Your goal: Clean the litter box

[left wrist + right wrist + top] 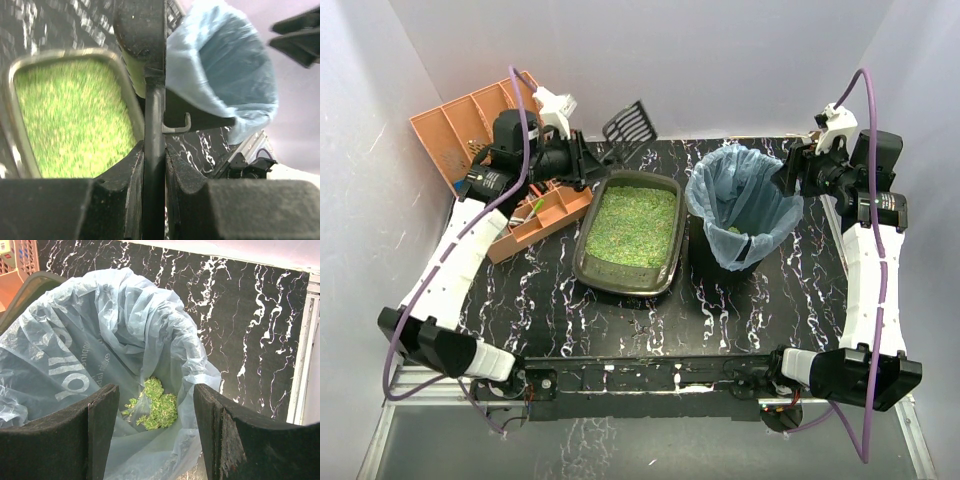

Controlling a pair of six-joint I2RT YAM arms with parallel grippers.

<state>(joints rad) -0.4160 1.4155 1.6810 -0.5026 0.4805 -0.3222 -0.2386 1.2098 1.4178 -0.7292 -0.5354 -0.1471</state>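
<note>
The litter box point(625, 286), a dark olive tray of green litter, lies mid-table; its rim point(127, 95) also shows in the left wrist view. My left gripper point(582, 158) hovers past the box's far left corner, shut on the handle of a black slotted scoop point(629, 122). That handle point(154, 125) runs straight up between the fingers, and the scoop's head is raised over the box's far edge. My right gripper point(788, 178) stands open over the right rim of the black bin with its pale blue bag point(760, 225). A clump of green litter point(159, 407) lies in the bag, below the open right gripper point(155, 392).
A peach-orange organiser point(535, 222) lies left of the litter box under my left arm, and a larger orange tray point(455, 125) leans at the back left. White walls close in the back and sides. The bin stands right beside the box.
</note>
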